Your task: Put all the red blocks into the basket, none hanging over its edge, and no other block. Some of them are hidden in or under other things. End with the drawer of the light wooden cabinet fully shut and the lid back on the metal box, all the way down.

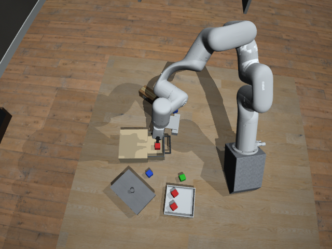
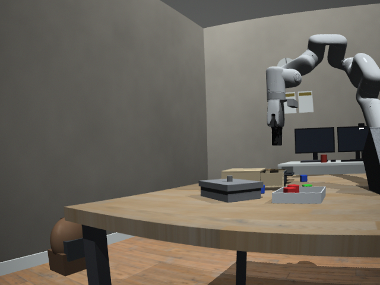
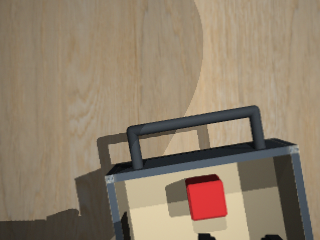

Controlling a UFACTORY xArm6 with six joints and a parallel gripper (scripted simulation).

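The light wooden cabinet [image 1: 133, 144] has its drawer [image 1: 161, 147] pulled open, its dark handle [image 3: 195, 127] facing right. A red block [image 1: 157, 146] lies in the drawer and also shows in the wrist view [image 3: 206, 197]. My gripper [image 1: 158, 139] hangs well above the drawer and points down; its fingers are nearly shut and empty. The white basket [image 1: 179, 200] holds two red blocks [image 1: 174, 193] [image 1: 173, 206]. The grey metal box [image 1: 132, 191] has its lid on, with a knob in the middle.
A blue block [image 1: 149, 173] and a green block [image 1: 182, 177] lie between the cabinet and the basket. Another blue block [image 1: 175, 111] is partly hidden behind my wrist. A small wooden box [image 1: 147, 93] sits beyond the cabinet. My base [image 1: 244, 171] stands at the right.
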